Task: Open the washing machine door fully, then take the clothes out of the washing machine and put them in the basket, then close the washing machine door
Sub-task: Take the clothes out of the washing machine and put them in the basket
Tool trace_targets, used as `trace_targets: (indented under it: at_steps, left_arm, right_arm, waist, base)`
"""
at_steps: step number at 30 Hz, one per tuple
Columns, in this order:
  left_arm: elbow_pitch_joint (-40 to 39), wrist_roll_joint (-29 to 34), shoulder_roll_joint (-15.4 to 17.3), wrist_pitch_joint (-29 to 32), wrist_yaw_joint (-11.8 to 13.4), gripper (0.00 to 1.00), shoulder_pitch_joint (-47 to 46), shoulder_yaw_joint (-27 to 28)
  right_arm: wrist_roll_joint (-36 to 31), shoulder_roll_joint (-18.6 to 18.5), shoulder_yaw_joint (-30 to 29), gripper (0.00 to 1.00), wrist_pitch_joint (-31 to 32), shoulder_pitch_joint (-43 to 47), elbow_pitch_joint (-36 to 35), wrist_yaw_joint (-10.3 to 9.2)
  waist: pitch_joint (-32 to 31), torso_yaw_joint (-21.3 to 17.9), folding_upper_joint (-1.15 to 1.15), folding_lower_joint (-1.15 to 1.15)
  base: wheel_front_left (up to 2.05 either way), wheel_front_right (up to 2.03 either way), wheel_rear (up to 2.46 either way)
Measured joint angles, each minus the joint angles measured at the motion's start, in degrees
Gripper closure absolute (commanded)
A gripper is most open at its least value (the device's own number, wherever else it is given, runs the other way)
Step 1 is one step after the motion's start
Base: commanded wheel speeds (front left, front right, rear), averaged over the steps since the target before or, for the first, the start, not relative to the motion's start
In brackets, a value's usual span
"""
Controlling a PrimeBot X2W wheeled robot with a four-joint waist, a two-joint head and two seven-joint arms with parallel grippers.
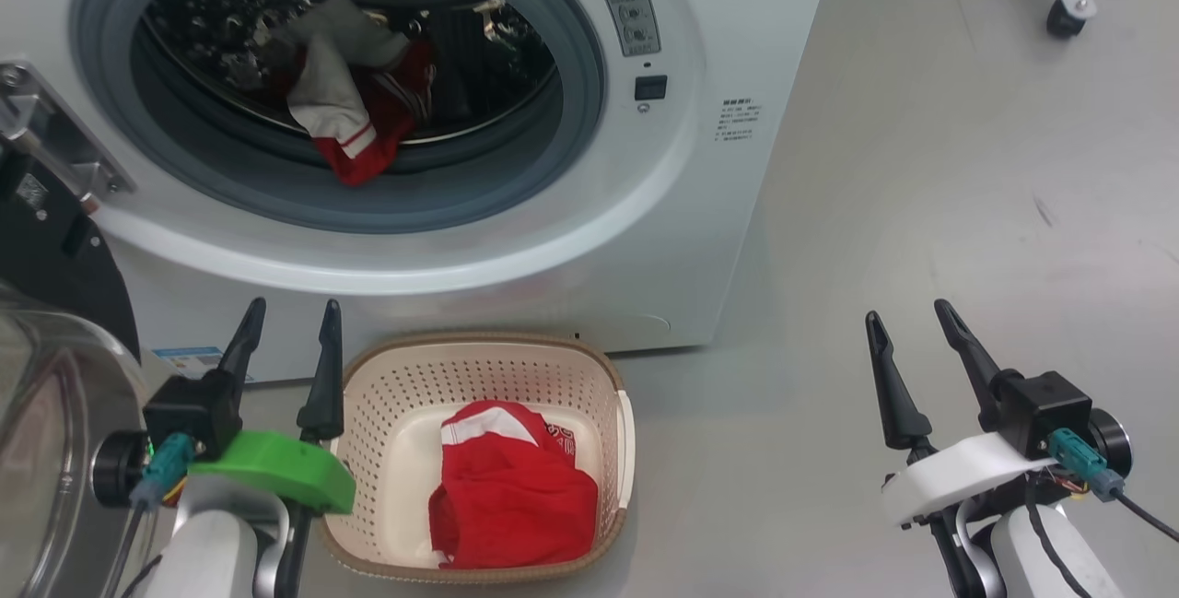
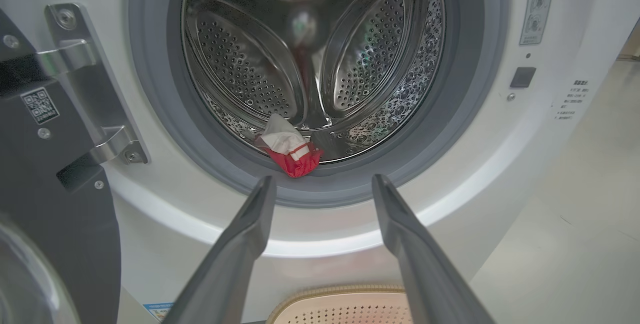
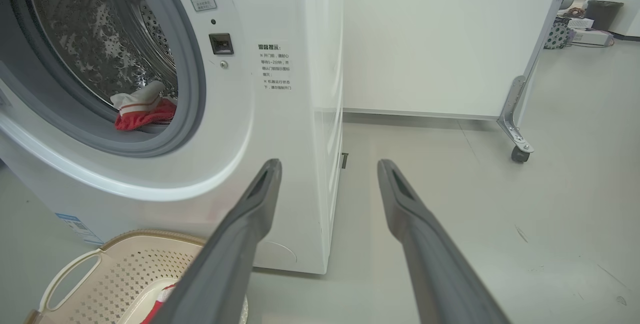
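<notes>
Door swung wide, one garment in the basket, one in the drum.

Before us the big white front-loading washing machine (image 1: 589, 239) stands on the grey floor (image 1: 921, 165), its grey rubber-rimmed round opening uncovered. Its large round glossy black door (image 1: 51, 266), with the bulging clear glass window, hangs open at our left. The small oval cream plastic basket (image 1: 479, 345), with perforated sides and a brown woven-look rim, sits on the floor just in front of the machine, below the opening. A soft red garment with a white stripe (image 1: 511, 497) lies crumpled in the basket. A second red-and-white garment (image 1: 355, 110) rests at the front of the perforated steel drum (image 2: 370, 44), its end drooping over the drum's lip. Our left hand (image 1: 293, 305) hovers beside the basket's left rim, and our right hand (image 1: 906, 310) is well apart over bare floor. Both have their two long dark fingers spread, pinching nothing.
</notes>
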Motion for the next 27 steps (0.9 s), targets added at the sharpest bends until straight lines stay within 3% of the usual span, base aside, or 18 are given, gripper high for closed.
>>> trace_targets:
  at_steps: [15, 27]
  left_arm:
    - [-5.9, 0.6, 0.1, 0.0, 0.6, 0.00, 10.4, -0.1]
    - [-9.1, 0.6, 0.1, 0.0, 0.6, 0.00, 13.7, -0.6]
  right_arm:
    - [0.0, 0.1, 0.2, 0.00, 0.2, 4.3, -0.4, -0.99]
    - [0.0, 0.2, 0.3, 0.00, 0.4, 6.2, -2.3, -1.49]
  waist:
    - [-6.7, 0.9, 0.00, 0.00]
    - [-8.3, 0.6, 0.00, 0.00]
  base:
    - [0.00, 0.00, 0.00]
    - [0.00, 0.00, 0.00]
